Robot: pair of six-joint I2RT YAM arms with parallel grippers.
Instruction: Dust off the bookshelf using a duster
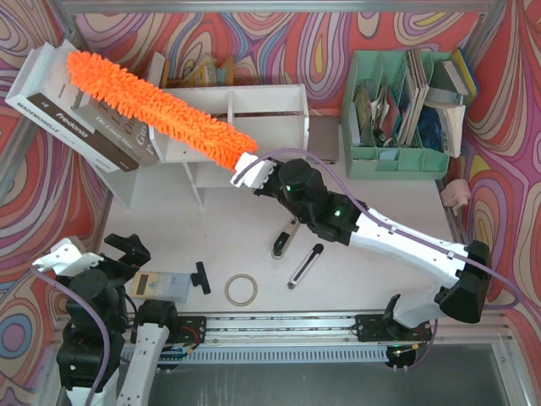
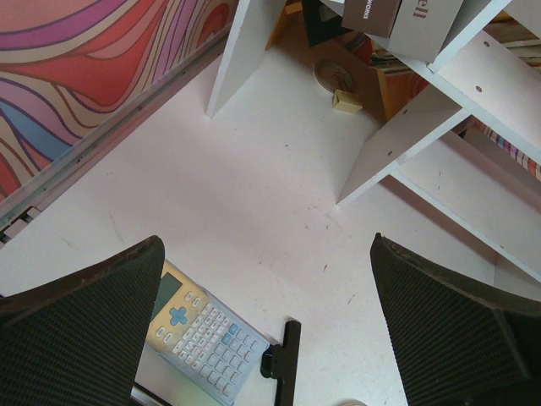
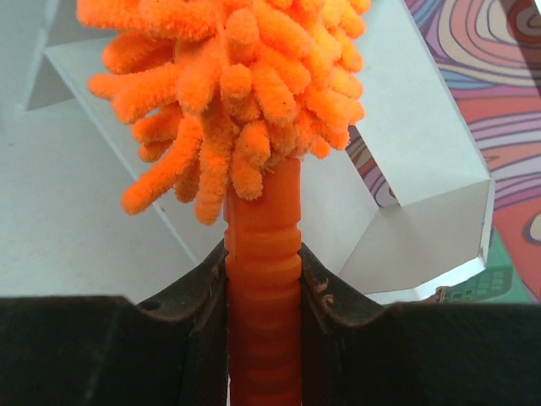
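My right pincer (image 3: 262, 262) is clamped on the ribbed orange handle of the duster (image 1: 161, 106), jaws tight on either side of it just below the fluffy head. My left pincer (image 2: 266, 245) hangs high over the bench (image 2: 254, 211) at the near left, jaws wide apart and holding nothing, with a calculator (image 2: 199, 334) beneath it.

The duster lies over the left half of the bookshelf (image 1: 270, 97). Its long axis runs on a diagonal: the handle end sits near the middle of the bench, in front of the shelf, and the fluffy tip points away to the far left, reaching over the leaning books (image 1: 63, 93) at the shelf's left end. Whether the fibres press on the wood or only hover above it, I cannot tell.

I judge the work to be under way but far from finished: the tool is in hand and on the left part of the top, while the right part and the compartments below look yet to be swept
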